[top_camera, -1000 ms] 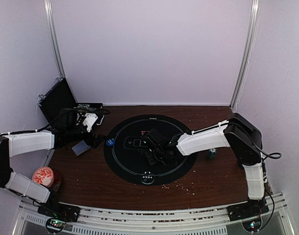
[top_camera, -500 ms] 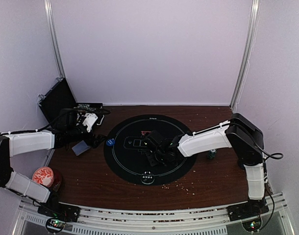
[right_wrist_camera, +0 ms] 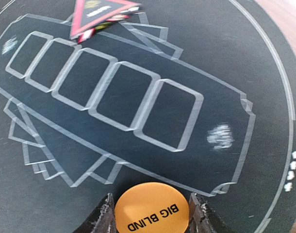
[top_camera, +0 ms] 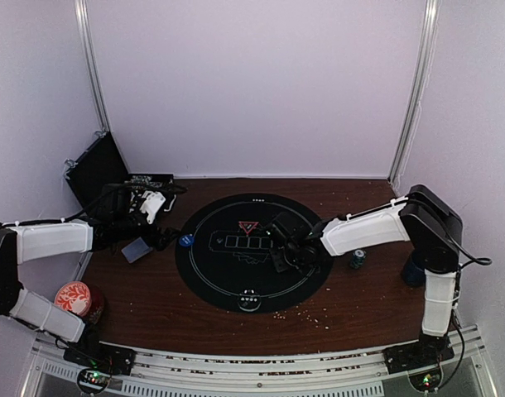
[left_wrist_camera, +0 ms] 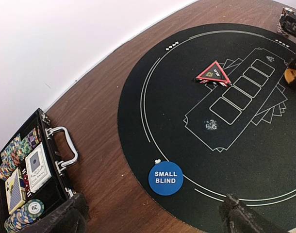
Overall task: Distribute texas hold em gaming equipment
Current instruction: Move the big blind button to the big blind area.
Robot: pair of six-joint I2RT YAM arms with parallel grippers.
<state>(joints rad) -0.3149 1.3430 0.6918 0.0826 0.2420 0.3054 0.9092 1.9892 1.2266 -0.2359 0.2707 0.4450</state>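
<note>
Right wrist only: orange button [right_wrist_camera: 151, 211] clamped in right gripper [right_wrist_camera: 151, 208]. Left wrist: blue button [left_wrist_camera: 165, 178]; left gripper [left_wrist_camera: 153, 217] spread apart.

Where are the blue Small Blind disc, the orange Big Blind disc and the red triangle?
blue Small Blind disc [left_wrist_camera: 165, 178]: left wrist view, centre of its face.
orange Big Blind disc [right_wrist_camera: 151, 212]: right wrist view, middle of its face.
red triangle [left_wrist_camera: 214, 74]: left wrist view, its dark centre.

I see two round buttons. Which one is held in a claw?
The orange button marked BIG BLIND, gripped by the right claw. The blue SMALL BLIND button lies free at the mat edge.
</note>
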